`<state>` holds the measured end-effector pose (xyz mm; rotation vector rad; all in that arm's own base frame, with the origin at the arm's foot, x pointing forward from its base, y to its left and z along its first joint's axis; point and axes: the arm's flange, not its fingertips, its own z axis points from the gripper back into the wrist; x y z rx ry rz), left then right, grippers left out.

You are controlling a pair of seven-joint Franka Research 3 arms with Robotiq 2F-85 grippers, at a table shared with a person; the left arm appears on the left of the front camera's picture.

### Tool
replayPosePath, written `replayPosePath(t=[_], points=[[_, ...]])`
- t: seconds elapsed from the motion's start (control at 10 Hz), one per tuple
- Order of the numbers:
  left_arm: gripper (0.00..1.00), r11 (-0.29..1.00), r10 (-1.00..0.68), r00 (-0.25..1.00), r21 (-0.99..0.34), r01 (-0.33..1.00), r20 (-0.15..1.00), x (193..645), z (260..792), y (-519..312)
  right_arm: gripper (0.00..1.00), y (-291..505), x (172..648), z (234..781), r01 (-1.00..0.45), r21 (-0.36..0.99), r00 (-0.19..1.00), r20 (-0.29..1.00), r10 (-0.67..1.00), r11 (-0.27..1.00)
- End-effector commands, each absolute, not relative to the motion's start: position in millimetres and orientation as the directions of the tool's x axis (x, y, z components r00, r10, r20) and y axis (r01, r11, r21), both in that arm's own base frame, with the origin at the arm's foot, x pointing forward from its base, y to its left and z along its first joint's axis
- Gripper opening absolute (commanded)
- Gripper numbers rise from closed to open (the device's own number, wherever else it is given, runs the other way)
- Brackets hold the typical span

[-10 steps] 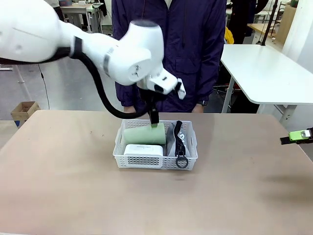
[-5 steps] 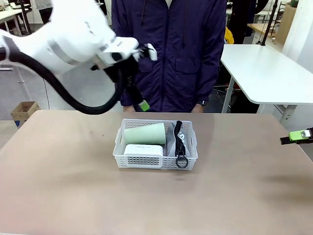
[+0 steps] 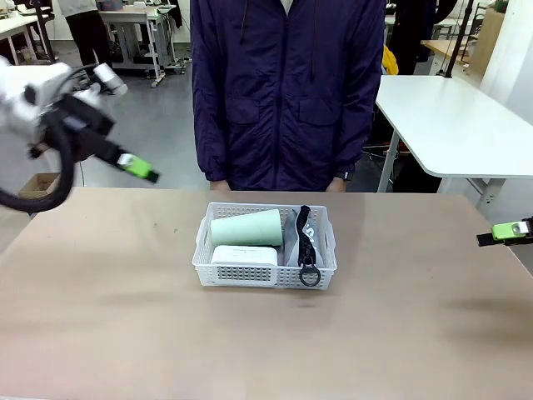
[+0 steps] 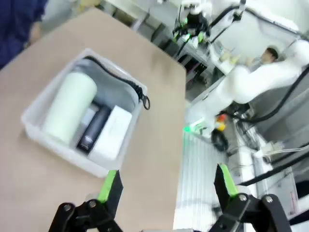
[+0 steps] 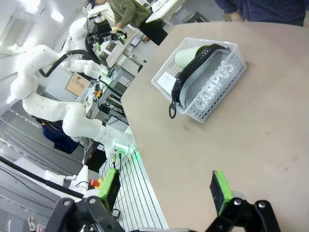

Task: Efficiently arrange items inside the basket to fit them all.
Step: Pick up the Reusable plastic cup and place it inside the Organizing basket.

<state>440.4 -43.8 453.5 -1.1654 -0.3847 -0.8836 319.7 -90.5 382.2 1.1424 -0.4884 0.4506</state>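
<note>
All four items sit inside the basket [image 3: 265, 271], centred on the tabletop [image 3: 125, 317] just in front of the person [image 3: 287, 92]: pale green cup [image 3: 246, 227] lying on its side along the far left, white box [image 3: 244, 255] at the near left, grey pouch [image 3: 291, 237] standing on edge down the right side with its black strap [image 3: 306, 250] and ring draped over the near rim. From the left wrist view, black stapler [image 4: 93, 130] wedged between cup and box. Judged essentially done; nothing left loose outside, only the strap end hanging over the rim left to tuck in, if that. Left tool [image 3: 137, 167] raised off the far left, well apart from the basket, jaws wide and empty. Right tool [image 3: 510, 231] parked at the far right edge, likewise wide and holding nothing. Plenty of bare tabletop all round the basket; near, left and right approaches open, far side bounded by the person standing close to the table edge.
</note>
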Motion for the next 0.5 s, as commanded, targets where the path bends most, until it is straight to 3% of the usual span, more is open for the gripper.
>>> replayPosePath(t=[0.0,0.2,0.4], points=[[1.0,0.086,-0.218,0.764,-0.768,0.634,0.607,434.2,428.2,-2.2,1.0,-88.4,319.3,384.6,-0.575,0.744,0.805,0.589,0.073,0.341],[1.0,0.064,0.109,0.853,-0.86,0.507,0.511,400.0,382.5,74.9,1.0,-88.4,319.3,384.6,-0.575,0.744,0.805,0.589,0.073,0.341],[1.0,0.001,0.291,0.836,-0.874,0.485,0.465,357.8,341.4,116.7,1.0,-88.4,319.3,384.6,-0.575,0.744,0.805,0.589,0.073,0.341]])
